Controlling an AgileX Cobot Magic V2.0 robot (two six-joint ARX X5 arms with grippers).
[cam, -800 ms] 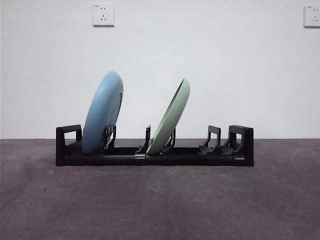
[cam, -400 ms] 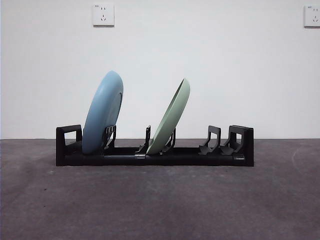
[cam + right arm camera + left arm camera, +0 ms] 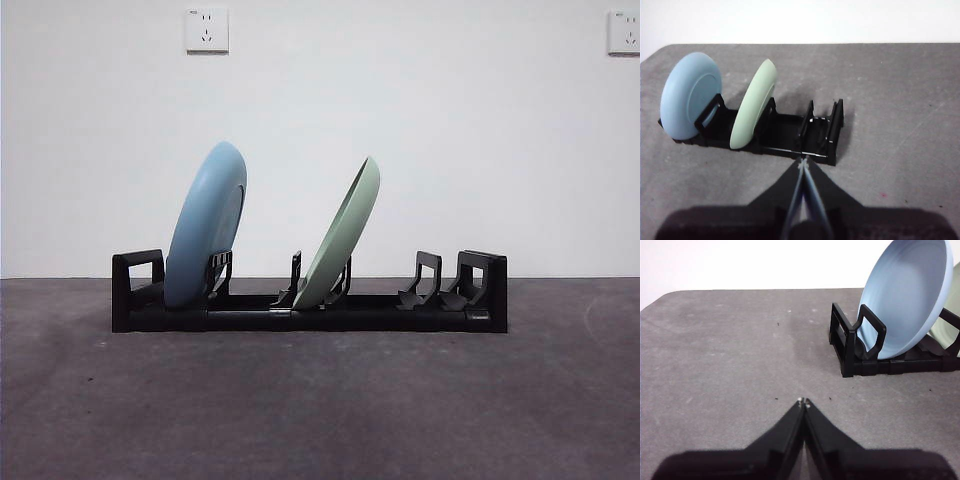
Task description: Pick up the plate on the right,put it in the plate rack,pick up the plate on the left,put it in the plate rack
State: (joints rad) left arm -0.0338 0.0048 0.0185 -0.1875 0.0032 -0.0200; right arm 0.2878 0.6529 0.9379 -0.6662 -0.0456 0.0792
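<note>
The black plate rack lies across the middle of the table in the front view. A light blue plate leans in its left slots, and a pale green plate leans in the middle slots. The left wrist view shows the blue plate standing in the rack's end piece. My left gripper is shut and empty, hovering over bare mat well away from that end. My right gripper is shut and empty, high above the rack's other end, with both plates in its view.
Two pairs of prongs at the rack's right end hold nothing. A dark grey mat covers the table. Behind it stands a white wall with two sockets.
</note>
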